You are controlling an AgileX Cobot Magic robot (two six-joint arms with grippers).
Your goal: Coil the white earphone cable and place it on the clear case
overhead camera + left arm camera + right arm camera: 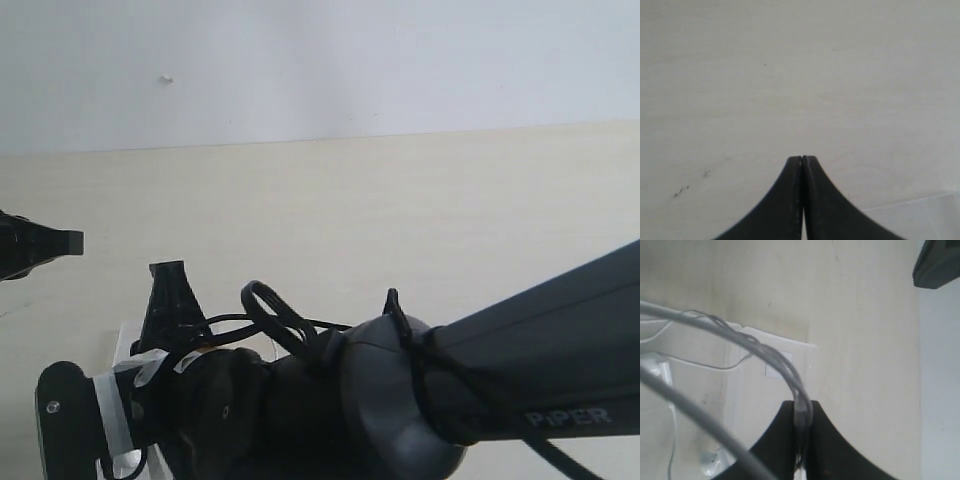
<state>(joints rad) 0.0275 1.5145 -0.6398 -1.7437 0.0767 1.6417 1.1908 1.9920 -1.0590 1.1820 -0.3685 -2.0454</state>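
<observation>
In the right wrist view my right gripper (pixel 801 404) is shut on the white earphone cable (pixel 765 352). Several strands of it arch up out of the jaws and run off to one side. Below them lies the clear case (pixel 760 395) with its small square label (pixel 777 365), and a white earbud (pixel 710 462) rests by the case. My left gripper (pixel 802 159) is shut with nothing between its fingers, hovering over bare table with a corner of the clear case (pixel 920 215) beside it. In the exterior view the left gripper (pixel 70 242) sits at the far left.
The right arm (pixel 520 380) with its black cables fills the bottom of the exterior view, and the right gripper's finger (pixel 168 290) points up over a pale edge of the case (pixel 125 345). The table (pixel 400 220) is light wood under a white wall (pixel 350 60).
</observation>
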